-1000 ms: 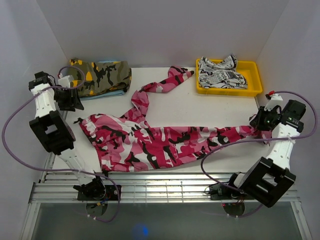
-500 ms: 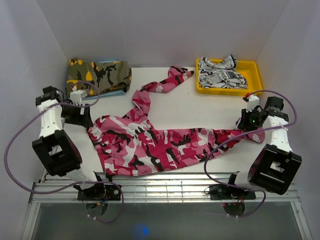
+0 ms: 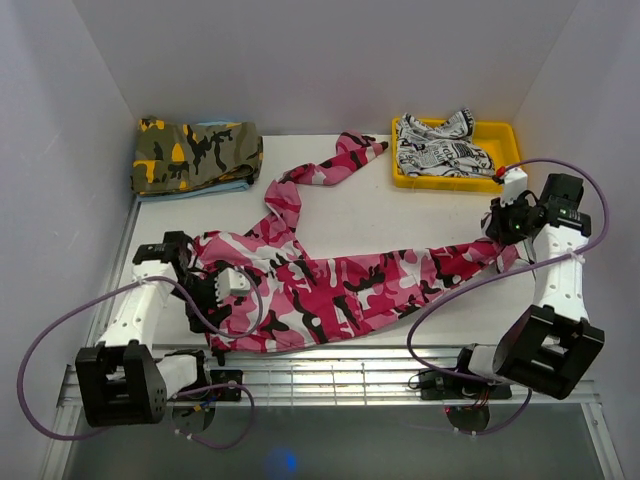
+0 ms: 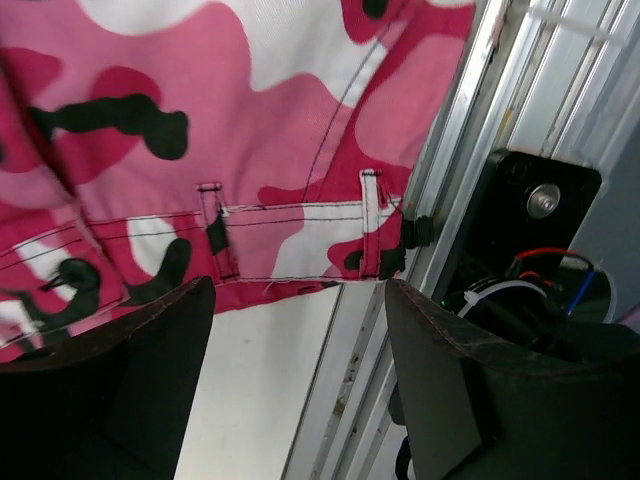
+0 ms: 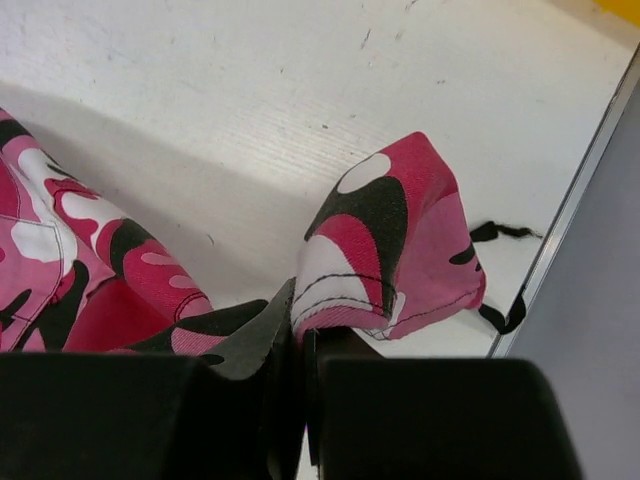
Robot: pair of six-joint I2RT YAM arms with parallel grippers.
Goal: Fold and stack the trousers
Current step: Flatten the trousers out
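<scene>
Pink, white and black camouflage trousers [image 3: 340,285] lie unfolded across the white table [image 3: 420,215]. The waist sits at the near left edge. One leg runs to the right and the other twists away toward the back wall.

The right gripper [image 5: 300,340] is pressed together, pinching the hem of the rightward leg and holding that cuff well above the surface, probably so it can be carried back over the waist for a first fold. The left gripper [image 4: 300,330] hangs over the waistband and its belt loops with its jaws spread and nothing between them, seemingly lining up a hold. I cannot tell whether its tips touch the cloth.

Further out, a folded olive-and-orange camouflage garment [image 3: 195,155] rests at the back left. At the back right, a yellow tray [image 3: 508,182] holds a white printed garment [image 3: 435,150].
</scene>
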